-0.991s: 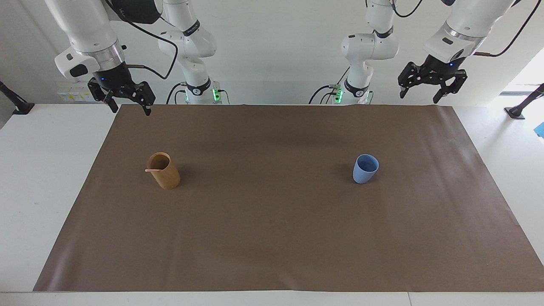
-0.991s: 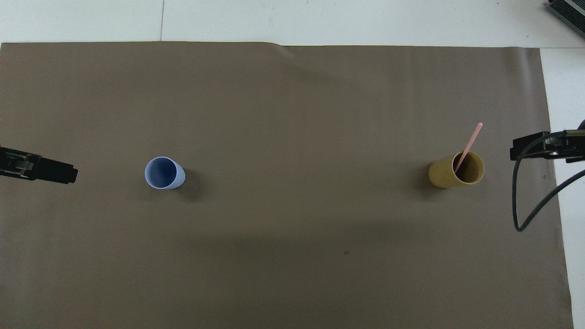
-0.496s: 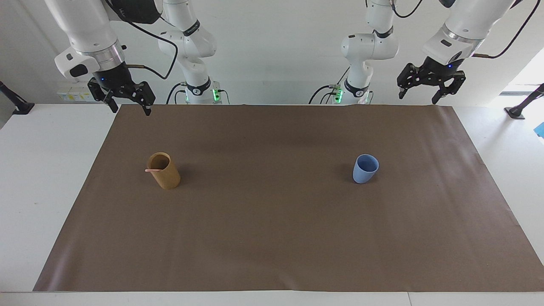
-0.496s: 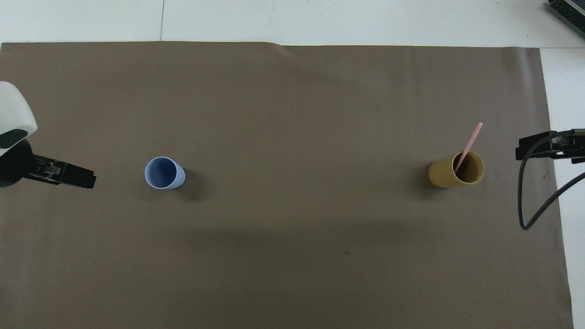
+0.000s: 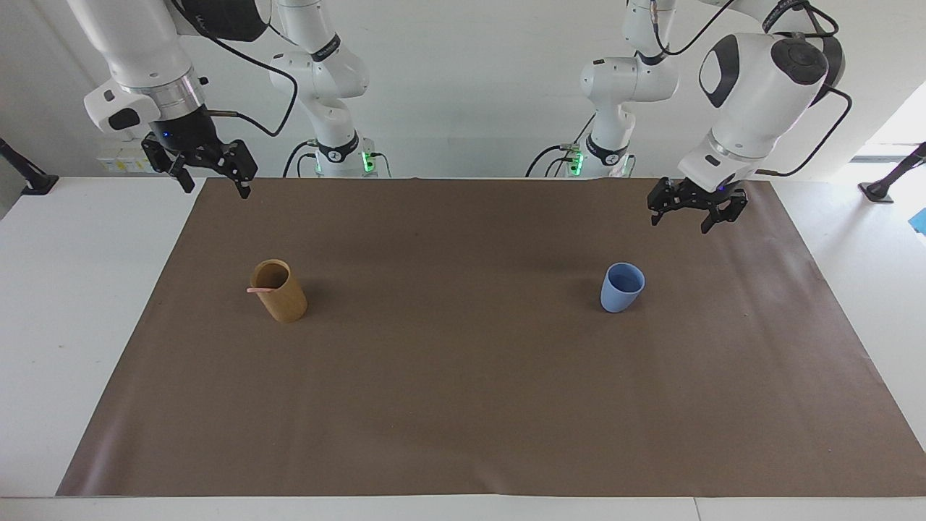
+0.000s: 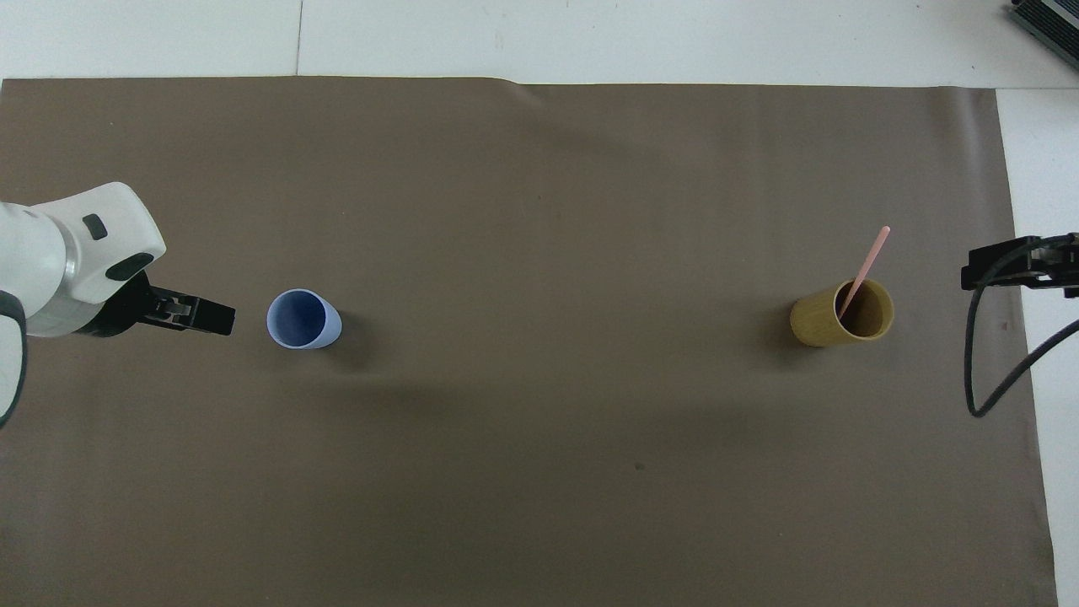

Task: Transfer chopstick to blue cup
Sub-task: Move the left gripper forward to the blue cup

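A pale pink chopstick point(image 5: 257, 290) stands slanted in a tan-brown cup point(image 5: 279, 291) toward the right arm's end of the table; both also show in the overhead view, the chopstick point(image 6: 868, 257) in the cup point(image 6: 834, 316). The blue cup point(image 5: 621, 288) stands upright and empty toward the left arm's end and shows in the overhead view point(image 6: 302, 319). My left gripper point(image 5: 680, 223) is open and empty, raised over the mat beside the blue cup, and shows in the overhead view point(image 6: 202, 316). My right gripper point(image 5: 215, 188) is open and empty, high over the mat's edge, apart from the tan cup; it shows in the overhead view point(image 6: 982, 274).
A brown mat point(image 5: 463, 405) covers most of the white table point(image 5: 65, 289). A black cable point(image 6: 982, 371) hangs from the right arm over the mat's edge. The two arm bases stand at the robots' edge of the table.
My left gripper has come down and moved in toward the blue cup. My right gripper has drifted slightly outward. The cups and the chopstick have not moved.
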{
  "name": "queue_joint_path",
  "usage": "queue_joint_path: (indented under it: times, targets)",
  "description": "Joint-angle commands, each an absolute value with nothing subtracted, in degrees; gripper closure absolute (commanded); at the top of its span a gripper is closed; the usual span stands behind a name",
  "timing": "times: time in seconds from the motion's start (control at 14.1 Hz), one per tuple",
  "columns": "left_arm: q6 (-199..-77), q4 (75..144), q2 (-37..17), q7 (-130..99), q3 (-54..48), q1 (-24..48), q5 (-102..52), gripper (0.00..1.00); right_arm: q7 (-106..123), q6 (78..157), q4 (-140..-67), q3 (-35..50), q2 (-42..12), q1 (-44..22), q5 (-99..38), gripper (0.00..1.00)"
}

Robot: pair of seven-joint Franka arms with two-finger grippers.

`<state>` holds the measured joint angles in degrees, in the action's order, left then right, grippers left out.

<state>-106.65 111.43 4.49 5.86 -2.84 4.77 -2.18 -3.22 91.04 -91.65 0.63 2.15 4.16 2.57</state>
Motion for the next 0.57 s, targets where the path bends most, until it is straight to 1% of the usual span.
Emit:
queue_joint_path:
  times: [0.0, 0.07, 0.35, 0.5]
  targets:
    - [-114.94, 116.71, 4.57, 3.43, -2.9, 4.57, -2.99, 0.0, -1.67, 91.58, -91.14, 0.0, 1.67, 5.1, 0.7, 0.0]
    - [-116.35, 116.98, 4.05, 2.73, -2.9, 4.57, -2.99, 0.0, -1.67, 91.58, -91.23, 0.09, 1.67, 5.1, 0.7, 0.0]
    - [-122.24, 117.07, -2.79, -0.44, -2.9, 5.89, -3.08, 0.0, -1.06, 90.79, -91.32, -0.09, 1.93, 4.92, 0.7, 0.0]
    - [-123.31, 117.94, -4.48, -0.44, -2.9, 5.89, -3.08, 0.0, -0.97, 91.4, -91.58, -0.09, 2.02, 4.83, 0.79, 0.0]
